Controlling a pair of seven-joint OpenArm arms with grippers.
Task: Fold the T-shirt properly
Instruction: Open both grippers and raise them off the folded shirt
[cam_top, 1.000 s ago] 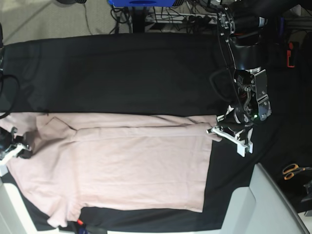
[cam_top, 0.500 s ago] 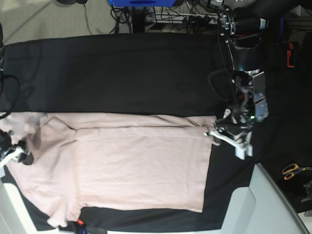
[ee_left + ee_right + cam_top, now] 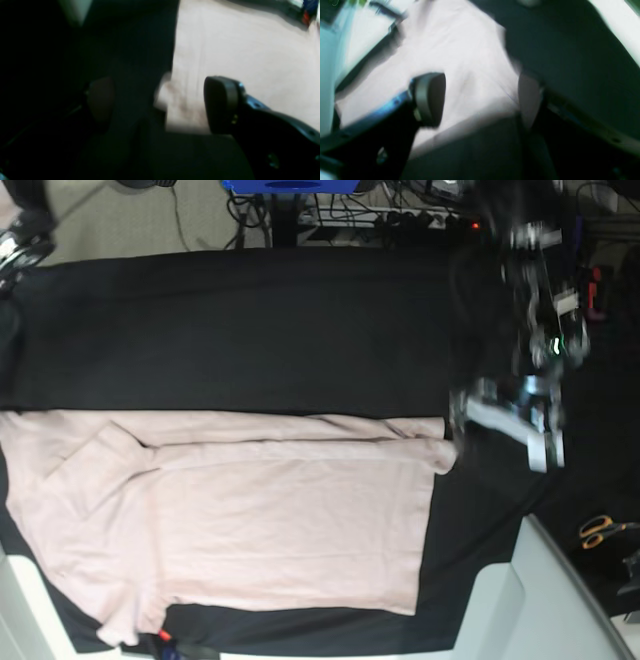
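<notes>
The pale pink T-shirt point(image 3: 250, 510) lies flat on the black cloth point(image 3: 250, 330), with its upper long edge folded over. My left gripper point(image 3: 500, 420), blurred, hovers just off the shirt's right upper corner. In the left wrist view it point(image 3: 160, 102) stands open, fingers point(image 3: 220, 105) wide apart over that corner of the T-shirt point(image 3: 245, 50), holding nothing. My right gripper point(image 3: 480, 100) is open too, and the T-shirt point(image 3: 460, 57) lies loose below its fingers point(image 3: 430, 100). In the base view only a blur at the top left corner could be the right arm.
Orange-handled scissors point(image 3: 597, 530) lie at the right edge. A pale grey surface point(image 3: 540, 600) fills the lower right corner. Cables and a blue object point(image 3: 290, 185) sit beyond the cloth's far edge.
Both grippers have opened and let go of the shirt. The left arm has lifted up. The right gripper has left the shirt's left edge, which now lies flat.
</notes>
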